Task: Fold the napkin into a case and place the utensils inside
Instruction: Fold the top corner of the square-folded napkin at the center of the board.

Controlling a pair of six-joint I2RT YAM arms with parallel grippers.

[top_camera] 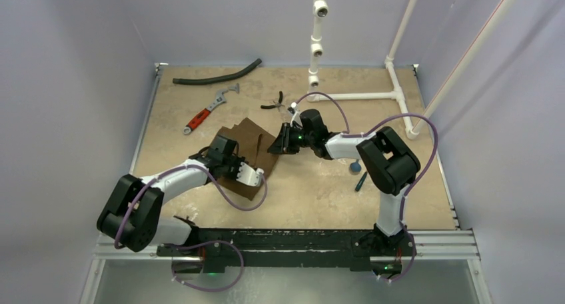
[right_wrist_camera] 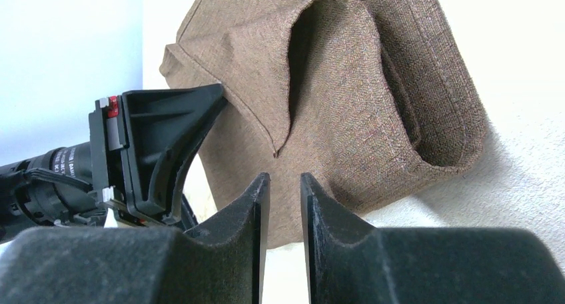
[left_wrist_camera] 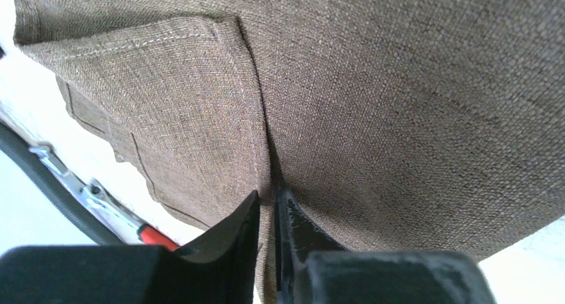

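Observation:
The dark-brown napkin [top_camera: 251,136] lies partly folded at the middle of the table. My left gripper [top_camera: 255,177] is at its left side, and the left wrist view shows the left gripper [left_wrist_camera: 266,199] shut on a raised fold of the napkin [left_wrist_camera: 400,84]. My right gripper [top_camera: 275,146] is at the cloth's right edge. In its wrist view the right gripper [right_wrist_camera: 284,179] is open by a narrow gap with nothing in it, just over the napkin [right_wrist_camera: 346,104]. The utensils, a blue spoon [top_camera: 355,165] and a dark thin piece [top_camera: 360,181], lie to the right under the right arm.
A red-handled wrench [top_camera: 205,112], a black hose [top_camera: 216,75] and small black pliers [top_camera: 273,104] lie at the back of the table. A white pipe frame [top_camera: 360,96] stands at the back right. The left gripper's finger [right_wrist_camera: 160,144] shows beside my right jaws.

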